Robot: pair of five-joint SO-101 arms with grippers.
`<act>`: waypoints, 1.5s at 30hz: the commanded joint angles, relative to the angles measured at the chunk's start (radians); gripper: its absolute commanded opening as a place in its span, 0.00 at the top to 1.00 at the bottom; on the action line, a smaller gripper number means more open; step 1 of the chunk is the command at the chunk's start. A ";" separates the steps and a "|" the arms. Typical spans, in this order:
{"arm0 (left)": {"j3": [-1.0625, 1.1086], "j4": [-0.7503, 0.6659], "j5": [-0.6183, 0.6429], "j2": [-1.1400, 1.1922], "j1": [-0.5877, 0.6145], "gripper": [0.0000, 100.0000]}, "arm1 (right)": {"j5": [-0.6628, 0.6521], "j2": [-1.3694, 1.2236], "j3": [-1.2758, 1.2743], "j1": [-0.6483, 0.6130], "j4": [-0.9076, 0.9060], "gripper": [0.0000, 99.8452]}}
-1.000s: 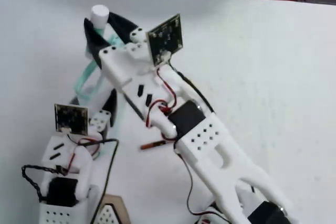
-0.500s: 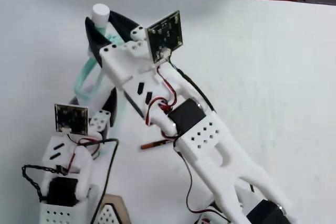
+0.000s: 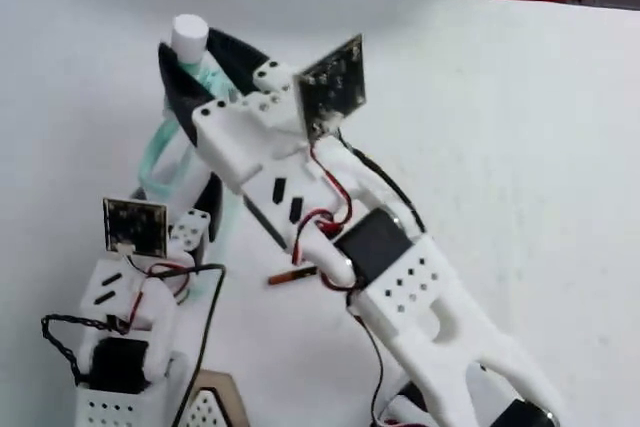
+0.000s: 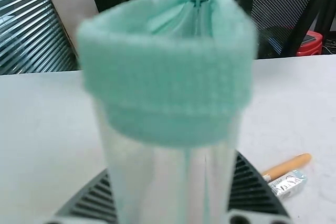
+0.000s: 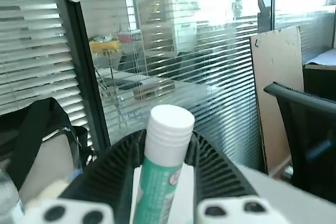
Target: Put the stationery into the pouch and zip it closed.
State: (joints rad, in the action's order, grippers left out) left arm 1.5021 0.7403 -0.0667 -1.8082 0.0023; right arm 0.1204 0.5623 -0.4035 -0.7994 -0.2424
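- Two grippers, each closed on a load: the left gripper (image 4: 169,200) pinches the lower wall of a clear plastic pouch with a mint-green mesh band (image 4: 168,93), held upright; the right gripper (image 5: 164,153) clamps a green glue stick with a white cap (image 5: 169,124), cap up
- Position: in the high view the glue stick sits at the far side of the pouch, close to its rim and not inside it
- Count, stationery: one glue stick; two orange stick-like items lying on the white table (image 3: 500,97), one hidden and one partly hidden under the right arm (image 3: 400,277); one small silver-wrapped item (image 4: 286,182) just beside the hidden one — its kind cannot be told
- Count, containers: one pouch
- Risk: the pouch is soft and gripped low, so a push from the stick on the mesh band would likely fold the mouth or tip the pouch
- Risk: released while off-centre, the stick could land on the rim and drop to the table
- Risk: the right arm hangs over the orange items — a low sweep could roll them away
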 commanded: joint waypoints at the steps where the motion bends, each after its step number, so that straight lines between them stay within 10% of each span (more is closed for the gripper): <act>1: -0.023 -0.025 0.008 -0.012 -0.013 0.80 | 0.002 -0.004 -0.041 -0.007 -0.035 0.98; 34: -0.037 0.005 0.084 -0.012 0.022 0.74 | -0.169 -0.047 -0.106 -0.127 -0.120 0.98; 45: -0.101 0.112 0.086 -0.012 0.015 0.74 | -0.161 0.102 -0.107 -0.050 -0.237 0.72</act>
State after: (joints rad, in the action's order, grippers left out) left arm 1.4515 0.8477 0.0084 -1.8190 0.0146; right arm -0.0345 0.5823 -0.5171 -0.8823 -0.4419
